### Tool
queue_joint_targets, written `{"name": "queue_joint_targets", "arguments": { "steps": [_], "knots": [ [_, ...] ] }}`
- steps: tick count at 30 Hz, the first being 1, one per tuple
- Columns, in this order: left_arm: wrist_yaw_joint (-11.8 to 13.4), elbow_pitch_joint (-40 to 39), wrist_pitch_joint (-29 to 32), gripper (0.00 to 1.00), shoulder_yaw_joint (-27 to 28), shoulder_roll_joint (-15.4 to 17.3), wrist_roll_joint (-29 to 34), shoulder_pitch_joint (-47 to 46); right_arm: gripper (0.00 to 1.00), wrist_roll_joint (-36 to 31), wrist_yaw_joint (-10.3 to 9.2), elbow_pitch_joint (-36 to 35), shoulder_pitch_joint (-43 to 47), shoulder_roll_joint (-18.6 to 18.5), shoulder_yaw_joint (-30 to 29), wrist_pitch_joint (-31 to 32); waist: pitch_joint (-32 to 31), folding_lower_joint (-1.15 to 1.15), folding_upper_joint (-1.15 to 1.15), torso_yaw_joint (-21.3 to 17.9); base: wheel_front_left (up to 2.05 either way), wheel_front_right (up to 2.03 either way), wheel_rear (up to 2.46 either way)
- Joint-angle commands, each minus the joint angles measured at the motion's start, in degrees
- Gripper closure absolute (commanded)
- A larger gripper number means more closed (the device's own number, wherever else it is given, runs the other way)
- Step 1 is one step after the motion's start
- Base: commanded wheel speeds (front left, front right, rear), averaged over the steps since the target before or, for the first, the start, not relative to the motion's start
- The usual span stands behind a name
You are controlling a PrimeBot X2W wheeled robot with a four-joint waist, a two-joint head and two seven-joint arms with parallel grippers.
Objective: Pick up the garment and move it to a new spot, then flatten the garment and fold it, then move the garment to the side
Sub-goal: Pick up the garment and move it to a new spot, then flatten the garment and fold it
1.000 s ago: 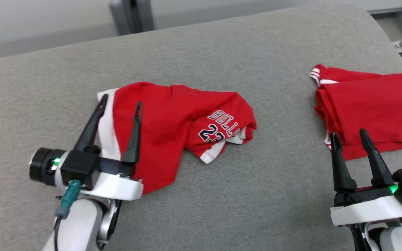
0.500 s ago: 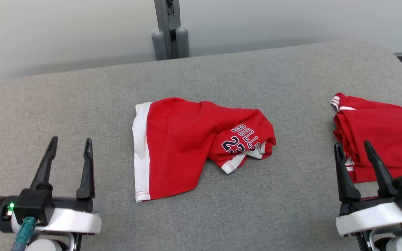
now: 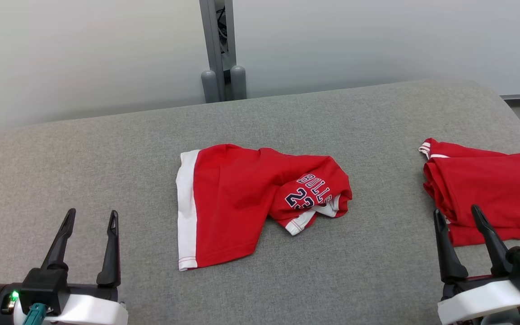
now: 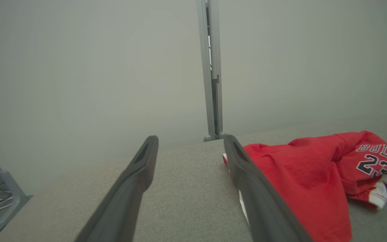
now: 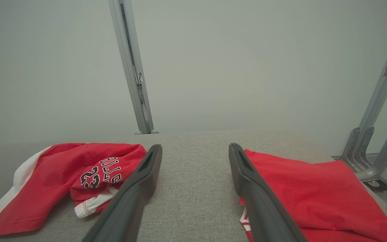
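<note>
Garment (image 3: 233, 203) crumpled on table (image 3: 106, 149); folded red cloth (image 3: 490, 189) by right claw (image 3: 456, 210); left claw (image 3: 92, 212) apart; both wide, empty

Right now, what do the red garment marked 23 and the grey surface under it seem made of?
The red garment looks like soft, matte cloth, perhaps jersey: it crumples into folds. The grey surface looks like woven upholstery fabric, with a fine flecked weave.

Bulls 23 shorts (image 3: 237, 203) lie mid-table (image 3: 106, 158). Folded garment (image 3: 490, 194) sits at table's right edge, well apart from shorts. Post (image 3: 218, 49) stands behind table, by wall. Left gripper (image 3: 92, 212) is near-left of shorts; right gripper (image 3: 456, 210) is just before folded garment.
</note>
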Motion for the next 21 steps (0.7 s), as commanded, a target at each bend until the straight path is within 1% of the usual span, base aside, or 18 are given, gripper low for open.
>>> {"name": "queue_joint_targets", "arguments": {
  "steps": [1,21],
  "knots": [
    [0.5,-0.6,0.2,0.0,0.0,0.3,-0.1,0.6,0.0,0.2,0.01,-0.5,0.6,-0.4,-0.2,0.3,-0.1,0.0,0.0,0.0,0.0,0.0,0.0],
    [2.0,-3.0,1.4,0.0,-1.0,0.1,-0.1,1.1,0.0,0.5,0.0,-1.1,0.4,-0.4,-0.3,0.3,0.8,0.0,0.0,0.0,0.0,0.0,0.0]
  ]
}}
